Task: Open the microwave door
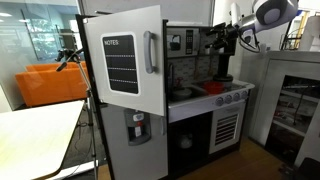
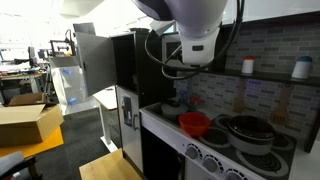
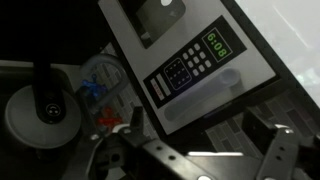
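Wrist view: microwave (image 3: 190,60) fills the frame, tilted, silver-grey front. Microwave door (image 3: 158,20) with dark window sits at the top edge, only partly in frame; looks flush w/ the front, i.e. closed. Button panel (image 3: 182,73) is beside it, and the green display (image 3: 217,43) reads 6:08. Neither exterior view shows these details.

Gripper (image 3: 200,158) comes in from the bottom. Fingers (image 3: 283,148) are spread wide w/ nothing between them, short of the front panel, no contact visible. White round obj (image 3: 40,112) at left, can't tell what it is.

In an exterior view the whole play kitchen shows. Microwave (image 1: 178,42) sits in the upper section, just right of the big white door w/ NOTES board (image 1: 122,65), which stands swung open. Gripper (image 1: 220,42) is at microwave height, near its right side; too small here to read the jaws. Red bowl (image 1: 213,87) is on the counter below, and the white oven (image 1: 226,128) is under the knobs.

In an exterior view the arm (image 2: 195,25) is close to the cam and blocks the microwave, which can only partly be seen. Only this view shows the pot (image 2: 246,131) on the stove next to the red bowl (image 2: 194,124), plus a cardboard box (image 2: 25,120) on the floor at left.
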{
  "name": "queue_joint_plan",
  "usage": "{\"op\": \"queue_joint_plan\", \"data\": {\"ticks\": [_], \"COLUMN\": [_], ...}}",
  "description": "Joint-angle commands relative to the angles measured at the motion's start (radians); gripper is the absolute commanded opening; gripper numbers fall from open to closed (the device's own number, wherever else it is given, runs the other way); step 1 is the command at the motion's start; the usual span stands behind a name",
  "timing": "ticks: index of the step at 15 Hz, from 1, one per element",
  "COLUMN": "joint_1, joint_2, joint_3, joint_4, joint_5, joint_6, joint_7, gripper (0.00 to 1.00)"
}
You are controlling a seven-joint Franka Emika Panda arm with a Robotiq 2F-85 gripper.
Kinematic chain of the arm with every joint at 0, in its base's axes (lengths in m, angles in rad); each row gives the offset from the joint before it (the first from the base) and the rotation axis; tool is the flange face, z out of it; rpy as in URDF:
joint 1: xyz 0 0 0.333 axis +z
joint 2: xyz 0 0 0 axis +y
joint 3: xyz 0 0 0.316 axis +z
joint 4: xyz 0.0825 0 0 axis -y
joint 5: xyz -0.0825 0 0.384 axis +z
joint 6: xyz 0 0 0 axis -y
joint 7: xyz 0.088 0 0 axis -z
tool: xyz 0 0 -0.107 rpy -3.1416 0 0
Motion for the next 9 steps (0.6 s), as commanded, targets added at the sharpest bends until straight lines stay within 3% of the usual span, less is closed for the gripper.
{"op": "queue_joint_plan", "data": {"ticks": [1, 9], "joint_1": [-0.021, -0.051], "joint_2": [0.064, 0.155], "joint_3": [0.009, 0.013], "joint_4": [0.052, 0.146], "joint_5": [0.077, 0.116], "joint_6": [-0.023, -0.100], "joint_7": [-0.015, 0.007], "gripper": [1.00, 1.00]}}
